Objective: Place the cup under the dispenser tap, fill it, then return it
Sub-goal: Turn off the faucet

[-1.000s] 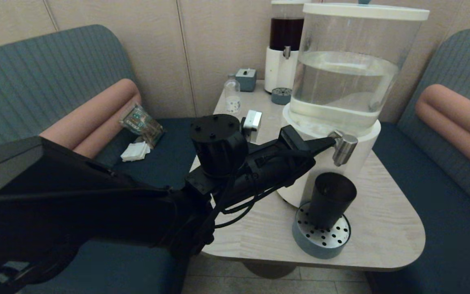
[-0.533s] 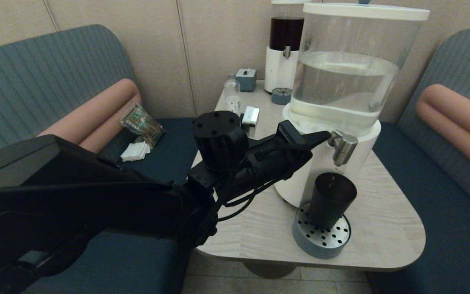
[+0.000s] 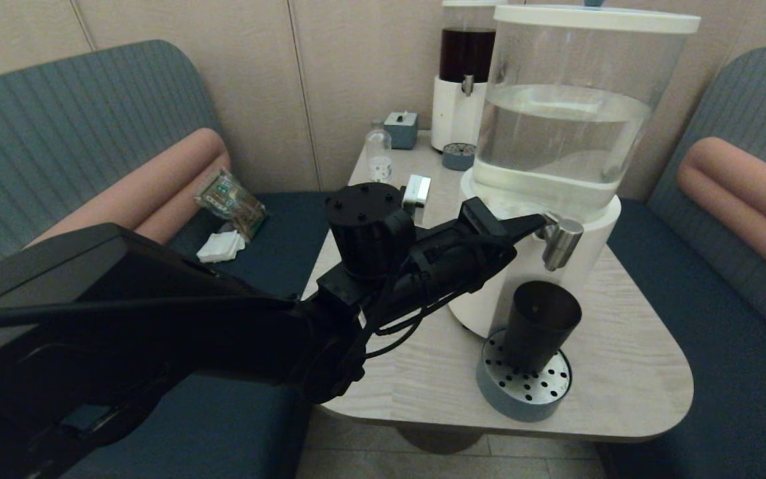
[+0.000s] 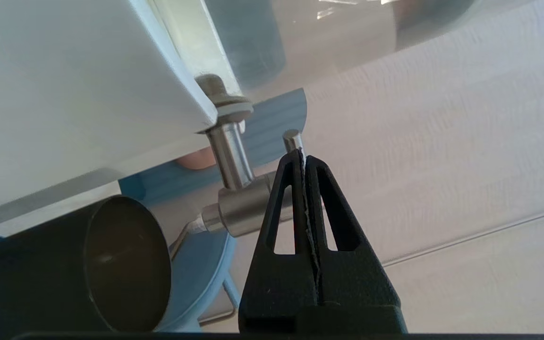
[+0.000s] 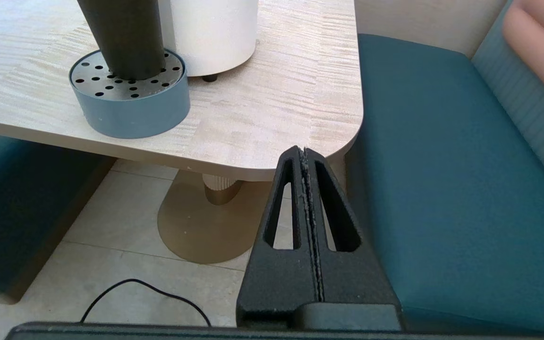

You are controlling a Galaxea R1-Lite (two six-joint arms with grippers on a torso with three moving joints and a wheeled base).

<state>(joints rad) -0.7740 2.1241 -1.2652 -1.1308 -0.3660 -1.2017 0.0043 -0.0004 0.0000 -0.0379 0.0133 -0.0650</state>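
Left arm: it reaches across the table (image 3: 622, 379) from the left, and the left gripper (image 3: 534, 224) has its 2 fingers pressed together with nothing between them. The closed tips sit against the dispenser tap (image 3: 561, 243); the left wrist view shows them beside a small steel pin at the tap's outer end. Whether they are pressing it cannot be told.

Step in hand, as judged: operating the tap to fill the cup (image 3: 538, 324). To do this well, the closed tips should bear squarely on the tap's actuating part and push steadily; smooth round metal gives little purchase, so an oblique push is likely to slide off. No stream is visible at the spout. The fill level should be watched and pressure released before the rim is reached.

Cup: it stands upright on the drip tray (image 3: 522, 403), directly under the spout. It is a dark, smooth, handleless tumbler tapering toward its base. It looks light, so a knock from the arm could tip it.

Tray: a round grey-blue body with a perforated metal top.

Dispenser: a white cylindrical base under a clear tank (image 3: 562, 126), roughly 1/2 full of colourless liquid. The tap is brushed steel, cylindrical, angled downward.

Right gripper (image 5: 306, 153): parked short of the table's near edge, by its right corner, above the floor, fingers together and empty.
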